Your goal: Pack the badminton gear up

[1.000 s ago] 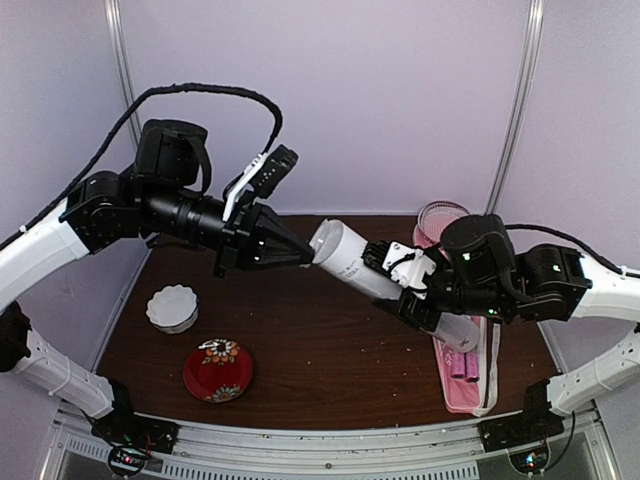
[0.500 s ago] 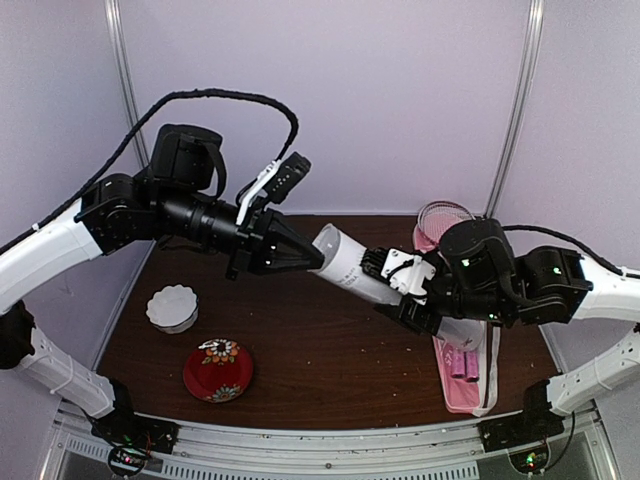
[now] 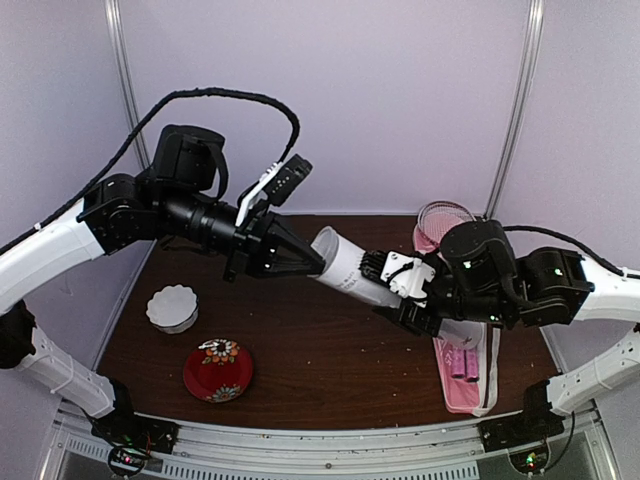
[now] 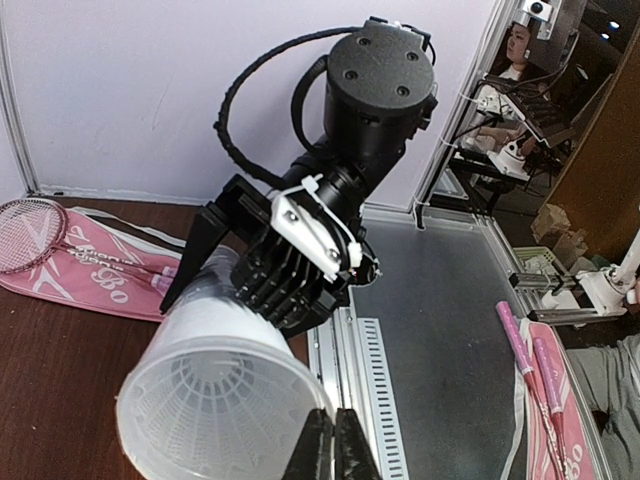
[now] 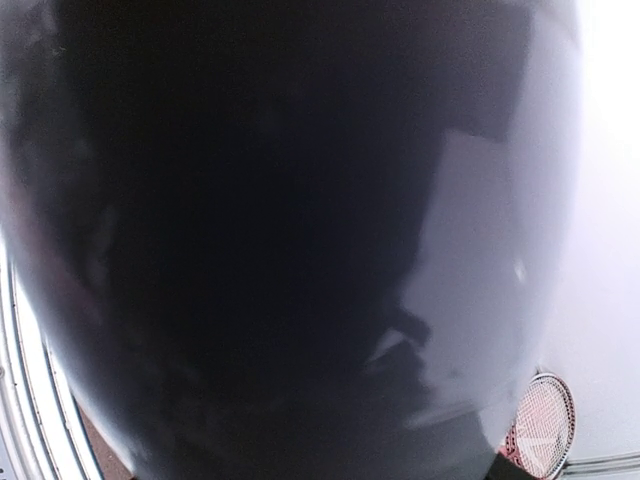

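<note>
The long white tube (image 3: 345, 262) is held off the table at a slant by my right gripper (image 3: 405, 290), which is shut round its middle. The tube's open mouth faces my left gripper (image 3: 318, 264). In the left wrist view my left gripper (image 4: 335, 445) is shut, its tips at the rim of the tube (image 4: 220, 370). A white plastic shuttlecock (image 4: 195, 410) sits inside the tube. The pink bag (image 3: 465, 380) lies at the right with pink racquet handles (image 3: 462, 362) in it and a racquet head (image 3: 440, 220) sticking out behind. The right wrist view is blocked dark by the tube (image 5: 300, 240).
A white scalloped bowl (image 3: 172, 307) and a red floral plate (image 3: 218, 370) stand on the left of the brown table (image 3: 330, 350). The pink bag (image 4: 90, 275) and racquet head (image 4: 30, 235) lie beyond the tube in the left wrist view.
My left gripper has moved right, up to the tube's open mouth. The right gripper has held the tube almost still. Little moved in the last half second.
</note>
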